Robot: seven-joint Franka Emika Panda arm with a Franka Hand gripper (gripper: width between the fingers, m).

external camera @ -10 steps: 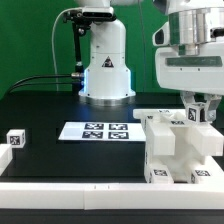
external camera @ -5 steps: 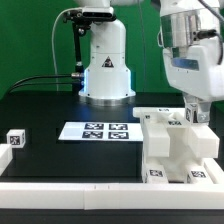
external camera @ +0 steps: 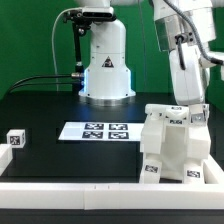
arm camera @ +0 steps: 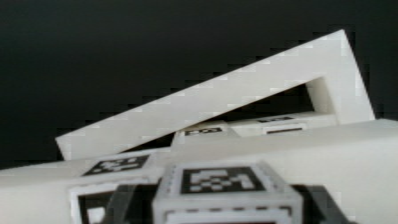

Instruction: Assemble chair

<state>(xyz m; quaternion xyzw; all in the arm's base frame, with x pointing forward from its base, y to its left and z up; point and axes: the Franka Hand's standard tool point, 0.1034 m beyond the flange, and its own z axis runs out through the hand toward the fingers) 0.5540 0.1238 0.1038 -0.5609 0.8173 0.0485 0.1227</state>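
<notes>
White blocky plastic chair assembly [external camera: 178, 145], chunky legs and flat panels with black-and-white square tags, sits on the black table [external camera: 50, 105] at the exterior view's right, near side. The white Franka arm's two-finger gripper [external camera: 188, 110] is down at the top far-right part of the chair, touching it; fingers are hidden behind the chair parts, but the jaws are partly open and hold a piece of it. Wrist view shows the white border rail slanted against black, tagged blocks close below. Small white tagged cube-like piece [external camera: 14, 139] lies alone at the exterior view's left, well apart from the chair. Flat white marker board [external camera: 98, 130] with four tags lies between them, just left of the chair. White border rail [external camera: 60, 184] runs along the near edge. No containers visible.
</notes>
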